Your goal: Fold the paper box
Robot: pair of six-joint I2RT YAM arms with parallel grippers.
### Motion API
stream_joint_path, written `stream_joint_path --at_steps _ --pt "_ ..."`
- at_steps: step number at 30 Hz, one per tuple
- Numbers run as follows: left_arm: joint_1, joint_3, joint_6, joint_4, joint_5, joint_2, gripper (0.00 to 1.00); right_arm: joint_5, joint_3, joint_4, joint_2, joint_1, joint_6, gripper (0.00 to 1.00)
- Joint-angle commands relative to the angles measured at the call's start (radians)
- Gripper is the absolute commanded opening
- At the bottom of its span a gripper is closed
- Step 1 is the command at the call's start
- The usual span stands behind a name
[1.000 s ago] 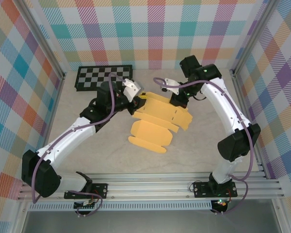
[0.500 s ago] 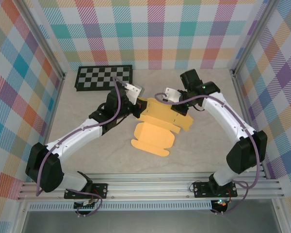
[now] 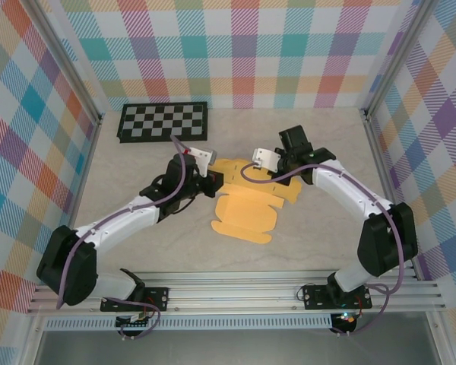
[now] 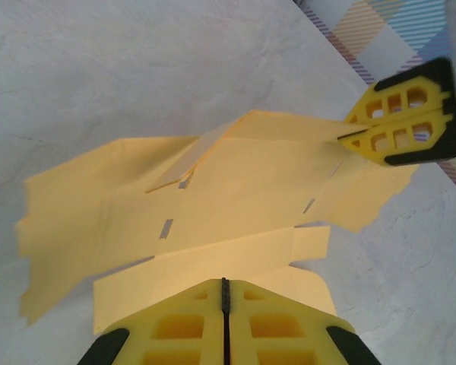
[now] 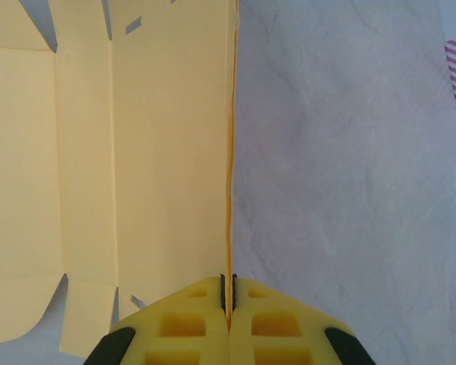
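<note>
The paper box point(image 3: 245, 207) is a yellow-orange die-cut sheet in the middle of the table, with its far part held well up. My right gripper point(image 3: 276, 172) is at its far right edge. In the right wrist view this gripper point(image 5: 228, 293) is shut on an upright panel edge of the paper box point(image 5: 167, 152) that runs straight into the jaws. My left gripper point(image 3: 214, 181) is at the far left corner. In the left wrist view it point(image 4: 225, 285) is shut, its tips over a narrow flap of the paper box point(image 4: 235, 182), with no paper seen between the pads. The right gripper's fingers point(image 4: 399, 114) pinch the far edge.
A black-and-white checkerboard point(image 3: 163, 120) lies at the back left. Plaid walls enclose the table on three sides, and an aluminium rail point(image 3: 235, 293) runs along the front by the arm bases. Bare tabletop point(image 3: 327, 228) lies right of the sheet.
Both grippers have come down and toward the front with the sheet. The raised far part of the sheet is now lower but still held up off the table.
</note>
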Motion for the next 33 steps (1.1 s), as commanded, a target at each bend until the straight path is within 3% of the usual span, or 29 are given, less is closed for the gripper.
stream_joint_path --at_steps 1,9,13,20,22,24,25,29,33 --pt "0.041 0.037 -0.089 -0.099 0.018 -0.021 0.08 0.044 -0.010 0.046 0.021 0.015 -0.042 0.00" --pt "0.044 0.074 -0.219 -0.012 0.046 0.080 0.09 0.073 0.019 0.011 0.072 0.043 -0.051 0.00" --pt "0.044 0.161 -0.263 -0.055 0.016 0.157 0.13 0.080 0.019 0.009 0.079 0.047 -0.051 0.00" --pt "0.044 0.260 -0.348 -0.109 -0.033 0.266 0.10 0.078 0.014 0.011 0.078 0.051 -0.051 0.00" --pt "0.044 0.272 -0.376 -0.111 -0.025 0.292 0.19 0.078 0.012 0.011 0.079 0.052 -0.051 0.00" --pt "0.041 0.275 -0.409 -0.103 -0.018 0.310 0.41 0.077 0.012 0.010 0.080 0.054 -0.051 0.00" --pt "0.041 0.273 -0.421 -0.097 -0.018 0.315 0.45 0.077 0.012 0.010 0.080 0.055 -0.053 0.00" --pt "0.037 0.269 -0.470 -0.078 -0.015 0.331 0.48 0.074 0.012 0.007 0.083 0.059 -0.052 0.00" --pt "0.026 0.275 -0.540 -0.054 0.011 0.348 0.44 0.075 0.012 0.008 0.088 0.062 -0.050 0.00"
